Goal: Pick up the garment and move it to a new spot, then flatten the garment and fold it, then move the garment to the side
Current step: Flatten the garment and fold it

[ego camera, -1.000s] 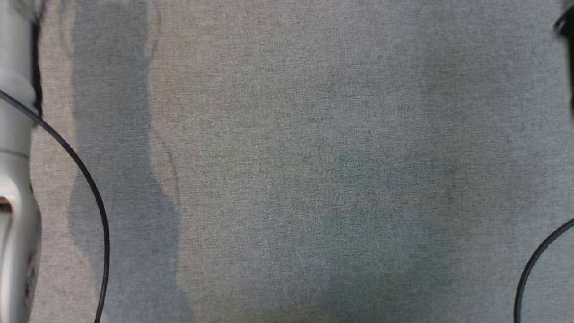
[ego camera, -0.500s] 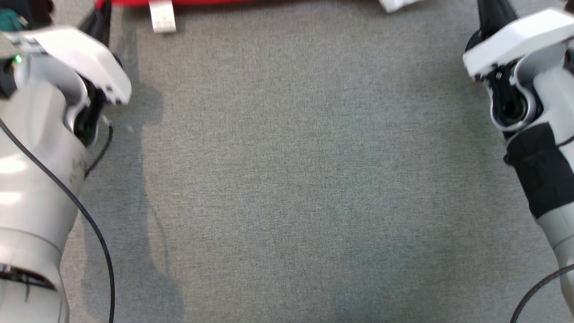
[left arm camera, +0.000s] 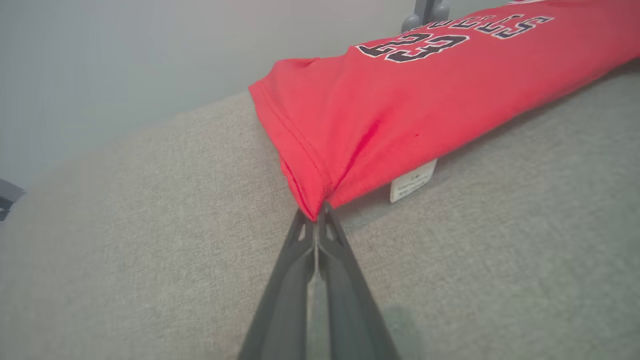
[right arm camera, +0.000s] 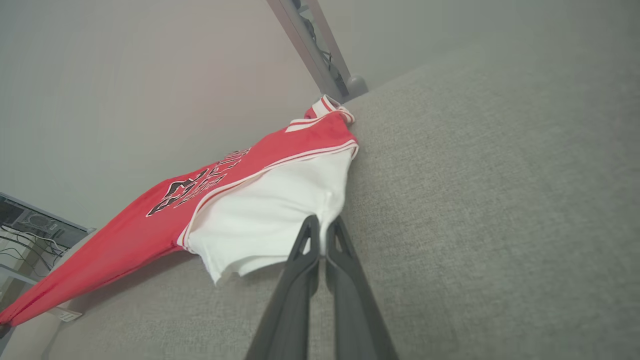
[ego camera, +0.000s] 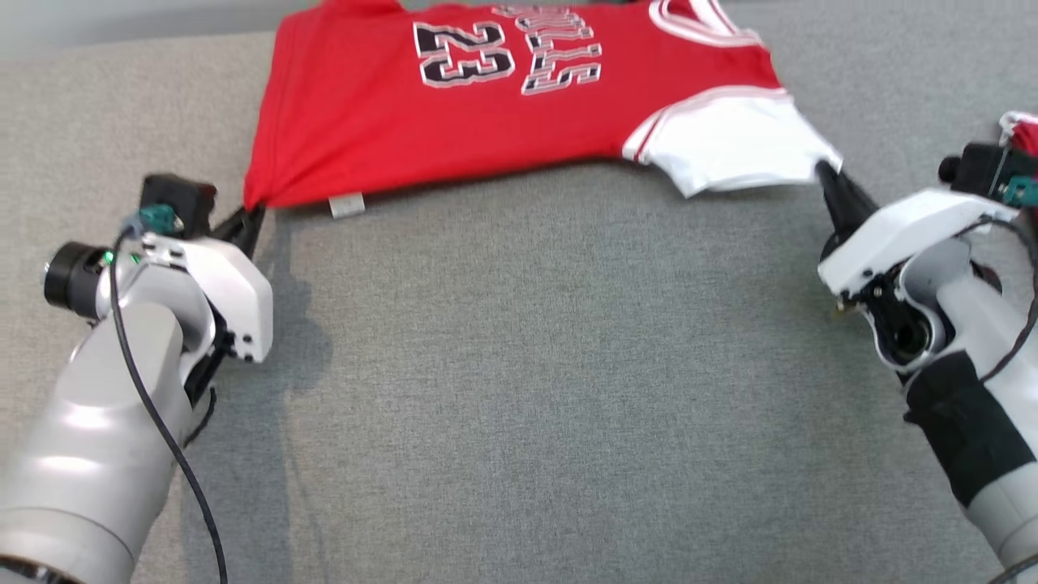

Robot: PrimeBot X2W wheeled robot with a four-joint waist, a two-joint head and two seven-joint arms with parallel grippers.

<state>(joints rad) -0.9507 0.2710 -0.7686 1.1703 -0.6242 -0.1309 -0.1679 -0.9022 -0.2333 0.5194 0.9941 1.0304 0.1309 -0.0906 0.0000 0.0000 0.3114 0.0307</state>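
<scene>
The garment (ego camera: 503, 105) is a red jersey with white sleeves and the number 23, stretched across the far part of the grey fabric surface (ego camera: 551, 365). My left gripper (ego camera: 253, 212) is shut on its red hem corner (left arm camera: 312, 202), beside a small white label (left arm camera: 413, 181). My right gripper (ego camera: 825, 174) is shut on the edge of the white sleeve (right arm camera: 280, 210). The near edge of the garment hangs lifted between the two grips, with a shadow under it.
A grey metal post (right arm camera: 320, 50) rises beyond the far edge of the surface. A bit of red and white cloth (ego camera: 1023, 130) shows at the right edge behind my right wrist. A black cable (ego camera: 154, 422) runs along my left arm.
The head camera has tilted up: from bare grey surface to both arms and then most of the jersey. Both grippers have stayed shut.
</scene>
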